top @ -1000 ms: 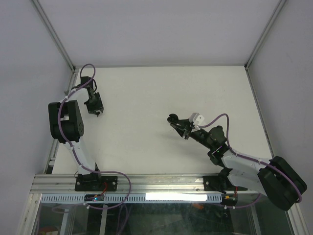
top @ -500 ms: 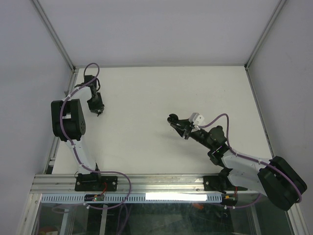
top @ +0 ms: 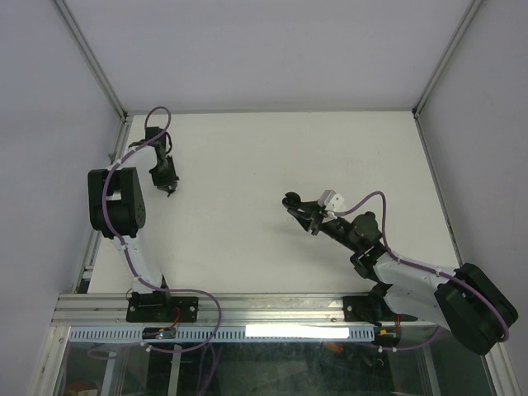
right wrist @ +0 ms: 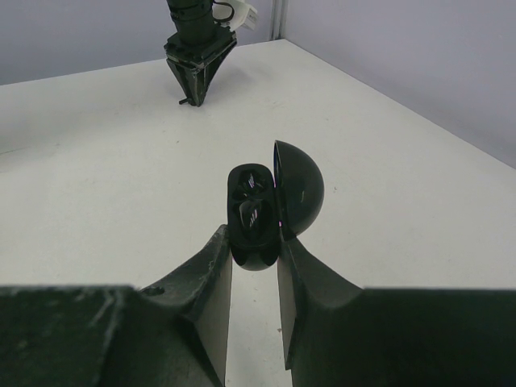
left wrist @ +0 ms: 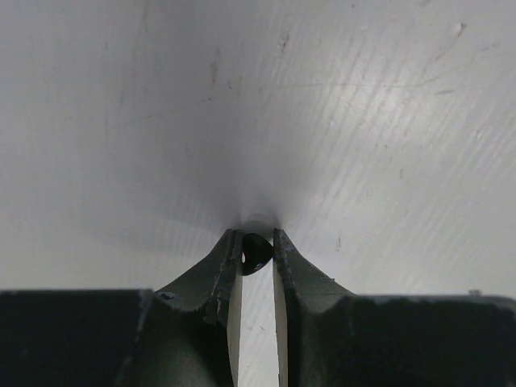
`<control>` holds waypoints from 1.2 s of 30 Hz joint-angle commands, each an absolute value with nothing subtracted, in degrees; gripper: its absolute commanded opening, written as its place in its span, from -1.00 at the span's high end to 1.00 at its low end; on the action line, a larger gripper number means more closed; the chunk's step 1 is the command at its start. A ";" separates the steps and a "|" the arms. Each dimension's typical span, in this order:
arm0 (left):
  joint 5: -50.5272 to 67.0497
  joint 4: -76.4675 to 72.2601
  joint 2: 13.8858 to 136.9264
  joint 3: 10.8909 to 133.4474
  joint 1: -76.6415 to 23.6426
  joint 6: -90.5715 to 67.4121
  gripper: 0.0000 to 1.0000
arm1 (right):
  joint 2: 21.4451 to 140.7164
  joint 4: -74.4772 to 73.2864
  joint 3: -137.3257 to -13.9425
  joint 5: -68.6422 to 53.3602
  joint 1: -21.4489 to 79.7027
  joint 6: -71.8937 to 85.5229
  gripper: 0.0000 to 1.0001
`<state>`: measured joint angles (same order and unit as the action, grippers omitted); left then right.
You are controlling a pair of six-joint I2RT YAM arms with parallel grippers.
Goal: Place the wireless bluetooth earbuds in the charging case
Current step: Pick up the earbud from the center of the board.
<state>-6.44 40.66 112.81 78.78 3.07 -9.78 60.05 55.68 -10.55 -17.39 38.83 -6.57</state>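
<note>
Now: left gripper point(left wrist: 256, 243) set down on the table point(left wrist: 363, 121) near its far left side, jaws drawn almost together on the black earbud point(left wrist: 256, 252); the bud is caught at the extreme tips only, at or just above the surface, and which of the two cannot be told; no other earbud can be made out in any view. Right gripper point(right wrist: 255, 242), towards the middle right of the table and well apart from the left, jaws closed on the lower body of the charging case point(right wrist: 254, 211); the case is held upright with its lid point(right wrist: 300, 189) swung open to the right and its inside turned towards the wrist camera; whether anything already sits inside is lost in glossy reflections.

Handling, as a judgement: the earbud is probably very light, hard, smooth and rounded, so it is likely to slip or pop out of flat pads under a hard or off-centre squeeze; it is best pinched gently across its widest part, seated deeper than the tips if possible. The case looks rigid and slick; it is best held by the body, never the lid, whose hinge is likely the weak point.
</note>
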 commanded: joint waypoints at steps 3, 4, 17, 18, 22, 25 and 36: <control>-0.31 42.80 108.56 74.98 -0.34 -14.05 0.83 | 59.28 57.63 -11.78 -18.55 38.81 -7.30 1.00; -0.35 42.85 107.92 74.77 -1.02 -14.98 0.84 | 59.24 57.66 -11.78 -18.62 38.79 -7.23 1.00; 5.10 29.86 93.37 62.16 -9.10 -30.55 1.00 | 60.86 59.53 -11.82 -18.15 39.53 -7.03 1.00; 5.52 28.76 92.39 61.16 -9.75 -31.69 1.00 | 61.24 59.91 -11.88 -18.04 39.55 -7.03 1.00; 7.22 23.19 87.43 57.13 -13.13 -37.01 1.00 | 62.45 60.96 -12.42 -18.03 39.89 -6.62 1.00; 6.20 21.05 84.46 56.11 -16.64 -40.27 1.00 | 62.73 61.31 -12.99 -18.07 40.31 -6.25 1.00; 0.72 10.46 71.98 51.85 -28.00 -51.50 1.00 | 62.63 62.57 -14.17 -16.43 41.04 -5.04 1.00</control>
<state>3.22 18.31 76.86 53.12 -25.43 -45.25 62.72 57.25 -10.90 -17.91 40.51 -5.85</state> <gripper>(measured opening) 0.170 0.272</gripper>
